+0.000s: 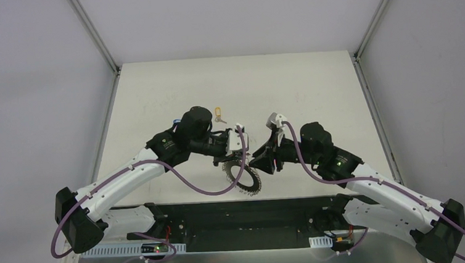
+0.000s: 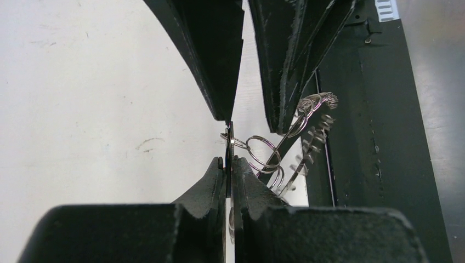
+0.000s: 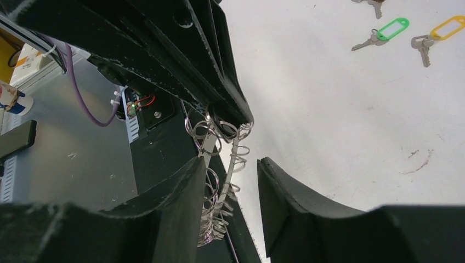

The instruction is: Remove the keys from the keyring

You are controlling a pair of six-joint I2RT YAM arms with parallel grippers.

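1. Keyring [image 1: 244, 181] – big silvery ring packed w/ small wire loops [image 2: 263, 153]. Sits btwn the two grippers, close to near edge of table [image 1: 171, 92], just ahead of black base strip [image 1: 248, 214]. Tilted, upper side toward the grippers. Can't tell if its lower edge touches the table.
2. L gripper [image 1: 236, 148] – reaches in from the left, tips on upper side of the keyring. L wrist view: its fingers [image 2: 216, 181] are pressed together on a thin, edge-on bit of the ring's metal, no gap visible. Loops fan out to the right of the pinch.
3. R gripper [image 1: 262, 160] – reaches in from the right, nearly tip-to-tip w/ L gripper. R wrist view: its fingers [image 3: 181, 203] are part-way apart, w/ the ring's loops running up btwn them. Loops lie close against the picture-left finger, w/ a clear gap to the other one. Not clamped on anything visible.
4. Loose keys: yellow-tag key [image 1: 218, 114] lies flat on table beyond L gripper, well apart from the ring. R wrist view shows green-tag key [image 3: 384, 33] just beside it. A third key [image 3: 372, 3] is cut off by the top edge, tag colour unreadable.
5. Whether any key hangs on the ring: can't tell, only loops show.
6. Arms: purple cable [image 1: 184, 178] loops along each.
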